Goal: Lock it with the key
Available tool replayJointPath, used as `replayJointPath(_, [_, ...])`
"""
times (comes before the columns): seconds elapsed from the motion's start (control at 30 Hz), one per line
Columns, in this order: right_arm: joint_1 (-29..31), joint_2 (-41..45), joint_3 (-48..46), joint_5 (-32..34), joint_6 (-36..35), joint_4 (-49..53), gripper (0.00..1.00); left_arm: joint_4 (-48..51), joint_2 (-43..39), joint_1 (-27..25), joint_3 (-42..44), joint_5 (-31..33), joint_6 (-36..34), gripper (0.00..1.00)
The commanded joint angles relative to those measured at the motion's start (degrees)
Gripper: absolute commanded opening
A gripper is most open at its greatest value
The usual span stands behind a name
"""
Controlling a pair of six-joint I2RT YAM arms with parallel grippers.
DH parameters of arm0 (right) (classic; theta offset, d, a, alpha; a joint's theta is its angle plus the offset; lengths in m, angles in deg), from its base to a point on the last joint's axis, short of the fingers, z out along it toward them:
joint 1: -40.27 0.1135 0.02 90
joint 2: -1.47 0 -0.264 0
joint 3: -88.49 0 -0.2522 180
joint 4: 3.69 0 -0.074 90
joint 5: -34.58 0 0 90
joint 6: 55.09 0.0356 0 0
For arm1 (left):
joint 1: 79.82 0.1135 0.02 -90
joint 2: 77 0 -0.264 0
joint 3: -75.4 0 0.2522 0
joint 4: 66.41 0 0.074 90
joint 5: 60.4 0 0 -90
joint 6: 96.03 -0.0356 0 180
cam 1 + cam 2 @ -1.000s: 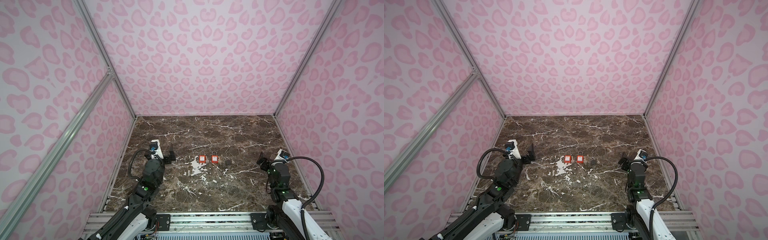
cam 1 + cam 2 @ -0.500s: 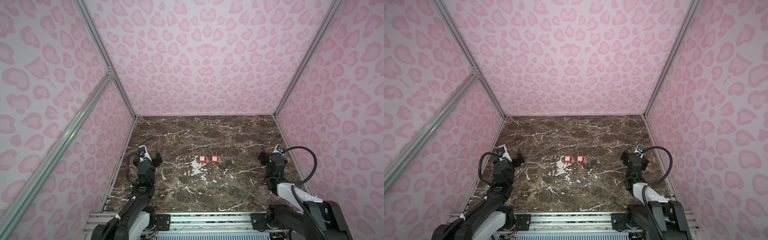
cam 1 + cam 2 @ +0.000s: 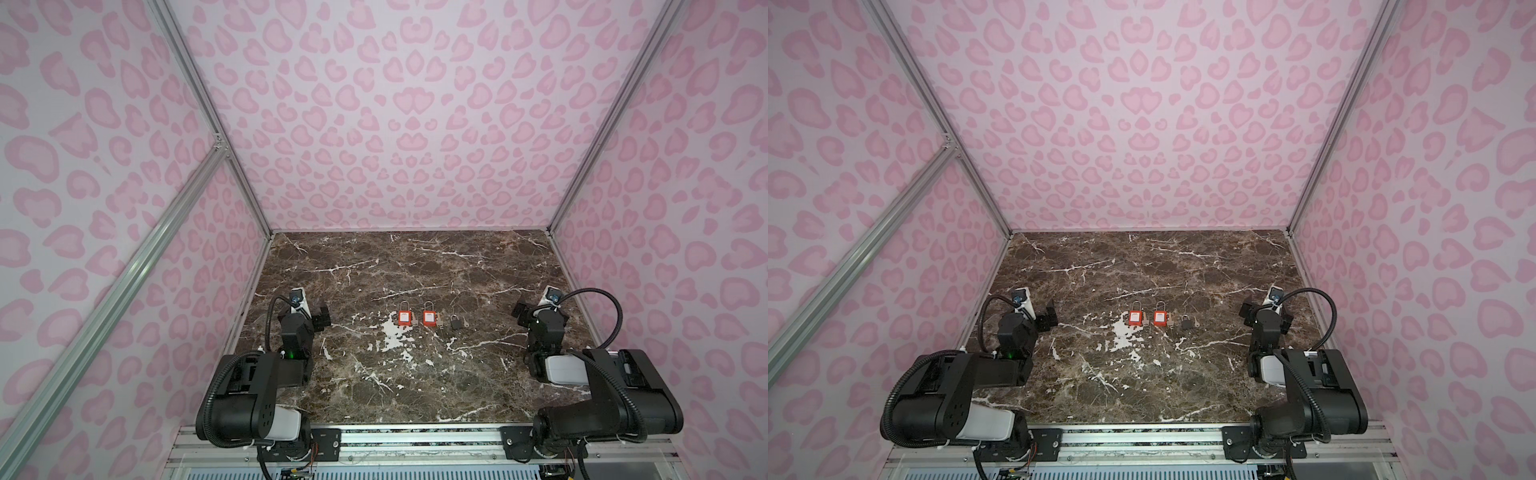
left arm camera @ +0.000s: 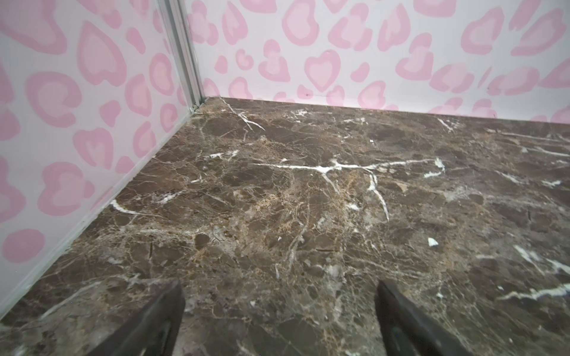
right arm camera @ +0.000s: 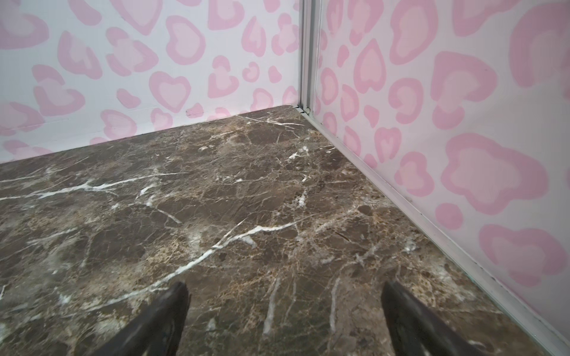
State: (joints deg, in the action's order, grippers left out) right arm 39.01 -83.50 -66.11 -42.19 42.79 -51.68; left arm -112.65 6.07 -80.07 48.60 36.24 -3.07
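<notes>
Can't tell at this size whether locked; see three padlocks (image 3: pixel 430 318) lying central on worktop (image 3: pixel 415 395) with keys (image 3: pixel 466 323) beside, well apart from left gripper (image 4: pixel 279 286) and right gripper (image 5: pixel 283 286), both spread wide and empty.

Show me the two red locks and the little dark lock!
left red lock (image 3: pixel 404 319), in a top view, on its red body.
right red lock (image 3: pixel 429 319), in a top view, on its red body.
little dark lock (image 3: pixel 455 324), in a top view, on its dark body.
</notes>
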Motion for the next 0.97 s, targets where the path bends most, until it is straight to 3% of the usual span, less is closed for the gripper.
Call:
replayJointPath(0.0, [0.13,-4.44,-0.51,-2.86,-2.22,-11.26,0.99,0.46,0.52,0.69,-3.65,-3.18,-0.95,0.97])
replayJointPath(0.07, [0.29,-3.86,0.89,-3.35,-2.56,-8.14,0.99,5.48,1.57,1.07,-6.55,-2.23,-0.10,0.97])
replayJointPath(0.13, [0.42,-1.89,4.82,-4.26,-3.03,3.16,0.99,4.76,1.45,1.27,-6.27,-2.50,-0.06,0.97])
replayJointPath(0.17, [0.66,-2.80,6.34,-4.55,-3.78,4.19,0.99,4.90,1.28,1.29,-6.25,-2.57,-0.06,0.97])
replayJointPath(0.93, [2.47,-2.94,7.44,-2.15,-5.14,5.91,0.99,4.84,1.29,1.23,-6.18,-2.50,-0.20,0.97])
